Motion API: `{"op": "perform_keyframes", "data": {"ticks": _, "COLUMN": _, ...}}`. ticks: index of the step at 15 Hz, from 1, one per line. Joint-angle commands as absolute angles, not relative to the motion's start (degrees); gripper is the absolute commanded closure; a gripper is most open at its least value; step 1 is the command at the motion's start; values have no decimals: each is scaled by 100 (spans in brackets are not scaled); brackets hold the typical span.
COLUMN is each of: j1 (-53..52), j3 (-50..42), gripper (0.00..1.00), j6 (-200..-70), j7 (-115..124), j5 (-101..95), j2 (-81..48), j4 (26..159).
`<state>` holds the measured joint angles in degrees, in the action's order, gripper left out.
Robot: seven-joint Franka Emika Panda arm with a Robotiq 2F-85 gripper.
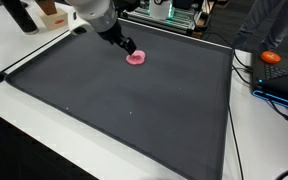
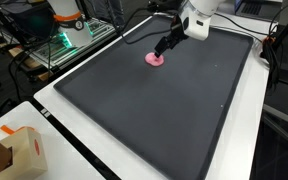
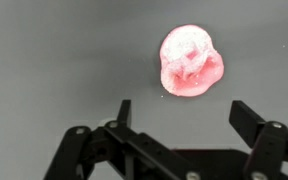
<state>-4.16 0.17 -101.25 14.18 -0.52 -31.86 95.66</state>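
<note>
I am looking down the wrist view at the gripper [image 3: 182, 108], and its 2 fingers are standing spread as wide as they go, with nothing sitting between them. The pink lump [image 3: 191, 62] is lying just beyond the fingertips, apart from both and a little nearer the right-hand one in that picture. In both exterior views the arm is leaning down at a slant, and the gripper [image 1: 126, 46] is hanging close over the lump [image 2: 156, 59] at its near edge. The lump is resting on the dark grey mat [image 1: 134, 120], toward the mat's far side. The mat is covering a white table [image 1: 44, 120]. An orange thing [image 1: 271, 57] and a cardboard box [image 2: 24, 150] are sitting well apart from it
</note>
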Motion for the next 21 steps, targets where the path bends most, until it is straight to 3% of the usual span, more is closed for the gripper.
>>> {"op": "perform_keyframes", "data": {"ticks": 1, "j1": -268, "j3": -151, "gripper": 0, "j6": -10867, "j7": 1974, "j5": 378, "j2": -2677, "j4": 10455}}
{"op": "perform_keyframes", "data": {"ticks": 21, "j1": 485, "j3": -407, "gripper": 0, "j6": -13630, "j7": 3175, "j5": 4168, "j2": -1591, "j4": 13238}}
